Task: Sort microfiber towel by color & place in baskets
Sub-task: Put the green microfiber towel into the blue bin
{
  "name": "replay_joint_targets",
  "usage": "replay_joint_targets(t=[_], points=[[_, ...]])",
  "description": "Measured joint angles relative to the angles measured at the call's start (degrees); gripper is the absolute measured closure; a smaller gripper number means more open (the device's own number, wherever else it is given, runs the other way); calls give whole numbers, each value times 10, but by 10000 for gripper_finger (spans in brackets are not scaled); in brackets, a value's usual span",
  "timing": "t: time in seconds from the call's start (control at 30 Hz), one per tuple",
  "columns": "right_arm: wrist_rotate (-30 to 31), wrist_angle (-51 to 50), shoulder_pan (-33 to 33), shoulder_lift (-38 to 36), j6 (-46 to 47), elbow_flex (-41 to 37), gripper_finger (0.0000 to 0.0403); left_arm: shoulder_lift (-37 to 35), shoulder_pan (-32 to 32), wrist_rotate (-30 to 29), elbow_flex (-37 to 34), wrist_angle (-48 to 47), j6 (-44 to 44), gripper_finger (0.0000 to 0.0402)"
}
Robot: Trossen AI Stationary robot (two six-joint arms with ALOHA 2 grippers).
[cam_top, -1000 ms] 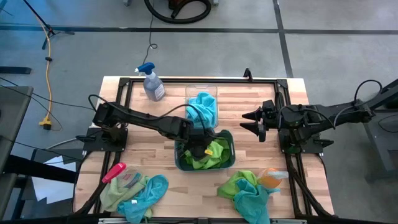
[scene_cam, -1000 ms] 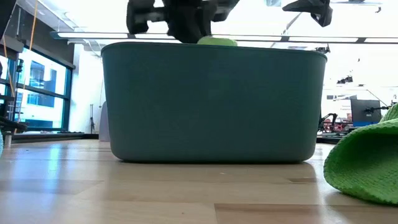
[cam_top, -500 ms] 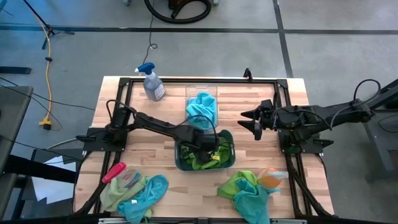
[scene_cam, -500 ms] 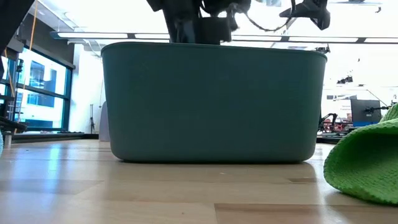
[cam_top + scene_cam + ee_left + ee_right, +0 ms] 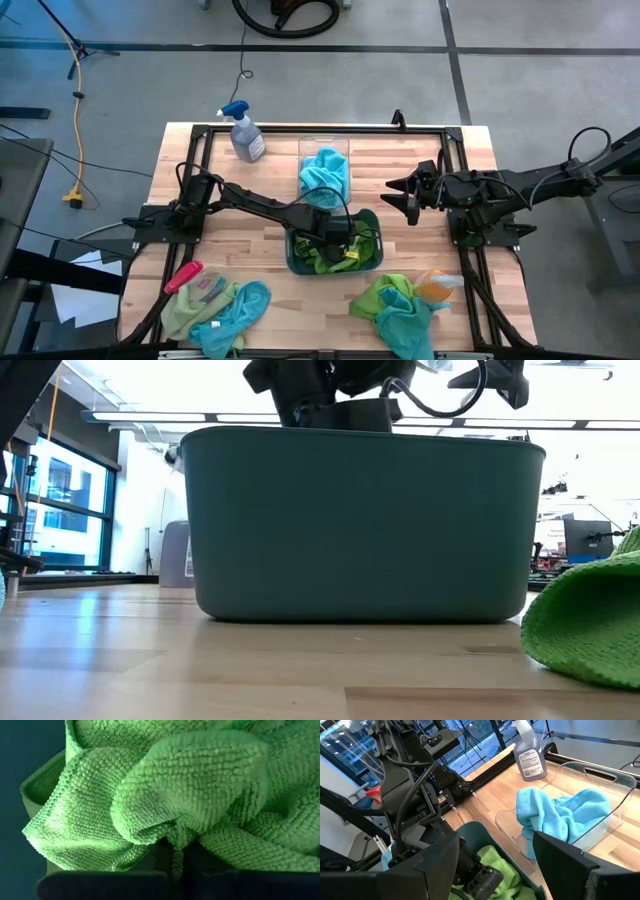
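The dark teal bin (image 5: 372,262) stands mid-table and fills the low view (image 5: 360,530). It holds lime green towels (image 5: 345,252). My left gripper (image 5: 335,243) reaches down inside it, shut on a lime green towel (image 5: 190,785). The clear bin (image 5: 324,148) behind it holds turquoise towels (image 5: 325,175), also seen in the right wrist view (image 5: 560,815). My right gripper (image 5: 405,195) hovers open and empty to the right of the clear bin, its fingers spread wide (image 5: 495,840). My left gripper pinches a gathered fold of the lime green towel (image 5: 175,837) between its two fingers. The fingers point down into the teal bin from above. The towel bulges in a bunch past the fingertips, among other green cloth inside the bin.
A spray bottle (image 5: 245,135) stands at the far left. A mixed pile of green and turquoise towels (image 5: 215,310) with a pink-handled brush (image 5: 183,277) lies near left. Another mixed pile (image 5: 400,305) lies near right; its green edge shows in the low view (image 5: 590,620).
My left gripper has gone down into the teal bin with the green towel, which showed above the rim and is now below it. The bin has slid a little toward the table's right edge.
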Motion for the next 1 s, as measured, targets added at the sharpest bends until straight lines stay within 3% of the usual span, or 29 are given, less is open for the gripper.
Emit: replay_joint_targets(t=[0.57, 1.0], points=[[-2, 0, 0, 0, 12, 0, 149, -3, -1, -25, 9, -17, -21, 219], [-2, 0, 0, 0, 15, 0, 149, -2, 0, -27, 90, -94, -28, 194]])
